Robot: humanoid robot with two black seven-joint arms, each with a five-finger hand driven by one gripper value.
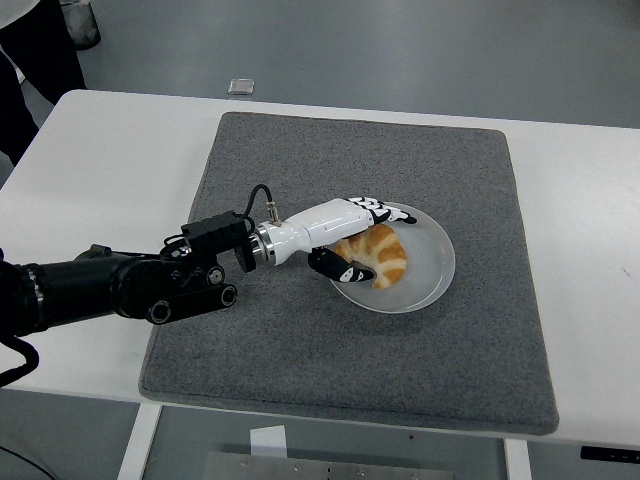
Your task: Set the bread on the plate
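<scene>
One bread (378,255), one plate (432,265), one mat (300,340).

This looks like a robotics lab or test room, not a kitchen. A plain white table (110,160) on a metal frame stands on a bare grey floor (400,50), with a grey felt mat (400,370) laid out as a work area. A small flat square object (240,86) lies on the floor, and a person in dark clothes (35,50) stands at the far left corner.
</scene>
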